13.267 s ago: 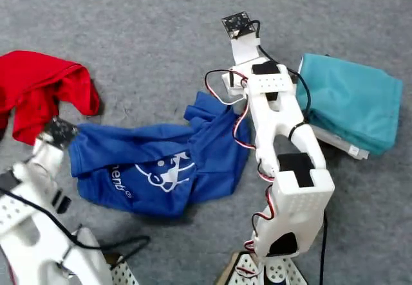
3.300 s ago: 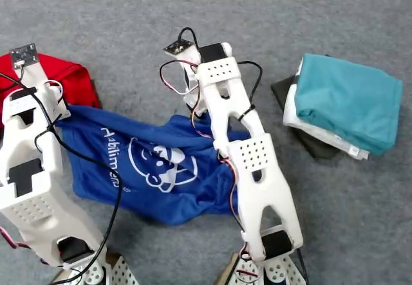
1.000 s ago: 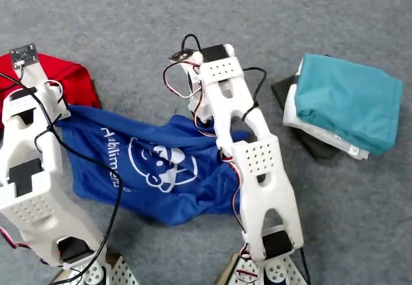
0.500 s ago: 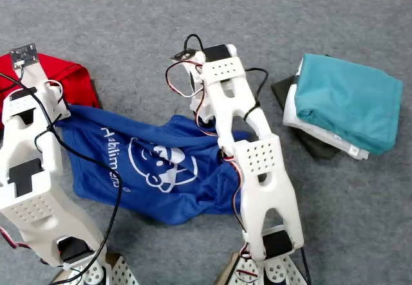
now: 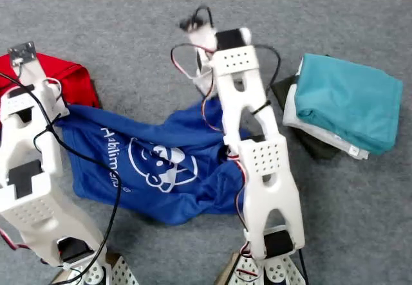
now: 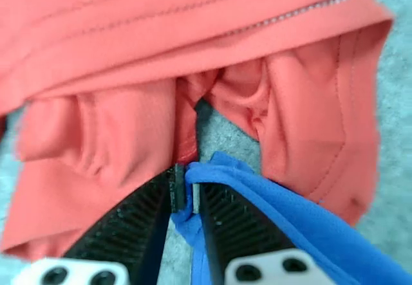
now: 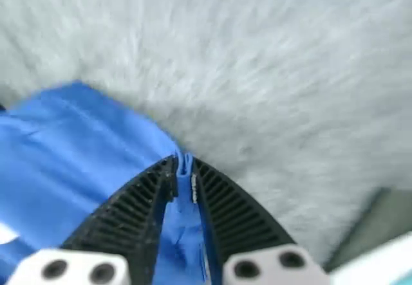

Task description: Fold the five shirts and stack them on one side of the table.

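Blue shirt [image 5: 161,169] lies spread and rumpled on the grey worktop [image 5: 129,34] between the two arms, with white lettering and a cartoon drawing facing up. Its right side runs under the right arm [image 5: 254,150] and is hidden there.

Left pincer [image 6: 183,193] is pressed together on the shirt's far-left corner, pinching a small fold of blue cloth. That corner touches the red shirt [image 5: 71,79]. Right pincer [image 7: 183,177] is also clamped, pinching a thin blue edge at the far-right corner, with grey worktop just beyond its tips. From above, both pincers sit under their wrists and are hard to make out.

Red shirt is crumpled and unfolded at the left edge, partly cut off and partly under the left arm [image 5: 26,143].

To the right, well apart from the blue shirt, is a folded stack: teal shirt [image 5: 347,101] on top, white shirt [image 5: 309,129] under it, dark shirt [image 5: 283,92] peeking out at the bottom. A small white label [image 5: 353,150] sits at the stack's near edge, its print too small to read.
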{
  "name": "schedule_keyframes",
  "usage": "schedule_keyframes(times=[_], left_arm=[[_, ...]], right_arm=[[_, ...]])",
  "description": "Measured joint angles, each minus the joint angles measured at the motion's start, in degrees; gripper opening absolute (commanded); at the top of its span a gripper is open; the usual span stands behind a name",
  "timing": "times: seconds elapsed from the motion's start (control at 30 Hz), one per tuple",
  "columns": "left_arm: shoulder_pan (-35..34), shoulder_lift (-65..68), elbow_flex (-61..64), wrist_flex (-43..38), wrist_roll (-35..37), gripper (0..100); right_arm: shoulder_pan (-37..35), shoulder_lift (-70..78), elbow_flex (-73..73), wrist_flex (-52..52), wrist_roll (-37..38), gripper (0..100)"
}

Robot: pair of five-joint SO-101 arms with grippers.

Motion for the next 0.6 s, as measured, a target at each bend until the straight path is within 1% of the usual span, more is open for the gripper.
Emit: schedule_keyframes(times=[0.13, 0.33, 0.5, 0.6], left_arm=[[2.37, -7.47, -4.48, 8.53, 0.00, 2], [6.86, -21.71, -14.86, 23.30, 0.00, 2], [9.58, -29.71, -26.11, 34.29, 0.00, 2], [9.67, -31.91, -34.46, 40.88, 0.00, 2]], right_arm=[[1.05, -3.87, -9.76, 0.00, 0.00, 0.4], [6.42, -12.57, -24.00, 0.00, 0.00, 0.4], [9.76, -25.76, -24.79, -0.44, 0.00, 0.4], [10.90, -33.93, -24.88, -0.79, 0.00, 0.4]])
